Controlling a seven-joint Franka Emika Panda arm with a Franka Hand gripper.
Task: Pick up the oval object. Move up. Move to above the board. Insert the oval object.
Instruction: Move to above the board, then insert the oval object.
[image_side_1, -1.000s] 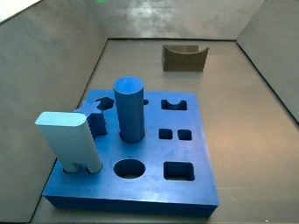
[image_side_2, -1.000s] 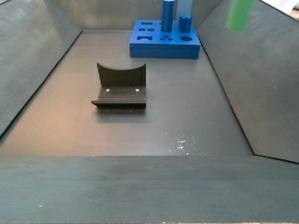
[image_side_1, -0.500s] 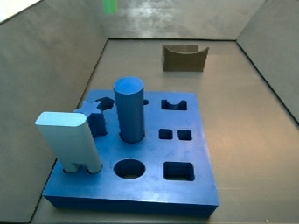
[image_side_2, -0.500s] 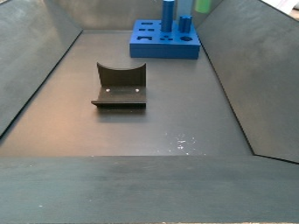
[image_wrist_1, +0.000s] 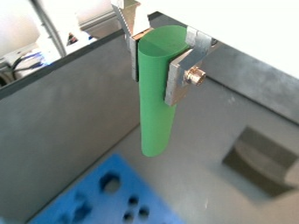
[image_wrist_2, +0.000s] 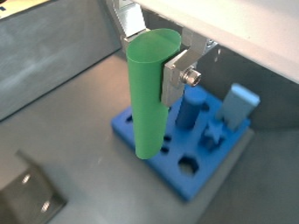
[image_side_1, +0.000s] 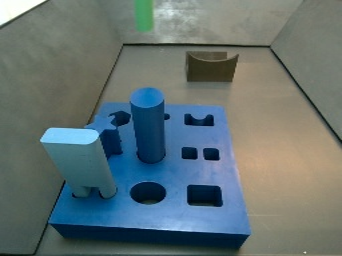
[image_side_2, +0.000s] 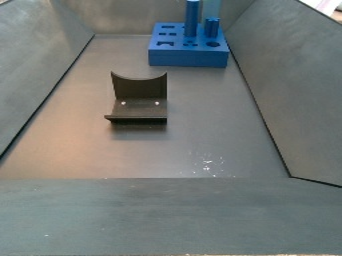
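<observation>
The oval object (image_wrist_1: 156, 92) is a smooth bright green peg hanging upright, and my gripper (image_wrist_1: 156, 48) is shut on its upper end, one silver finger (image_wrist_1: 183, 74) on each flat side. In the wrist views its lower end hangs high in the air, close to the edge of the board (image_wrist_2: 208, 166) and not in any hole. The board (image_side_1: 174, 175) is a dark blue slab with several holes. In a side view the oval object (image_side_1: 144, 14) shows only as a green streak near the top edge, beyond the board. The gripper (image_wrist_2: 149, 51) itself is outside both side views.
A thick dark blue cylinder (image_side_1: 147, 125) and a light blue block (image_side_1: 74, 158) stand in the board. A brown U-shaped block (image_side_1: 210, 65) lies on the floor farther back, also seen as the brown block (image_side_2: 136, 98). Grey walls enclose the bin.
The green peg has drifted right along the top of one side view. In the other side view it slid left and has left the frame.
</observation>
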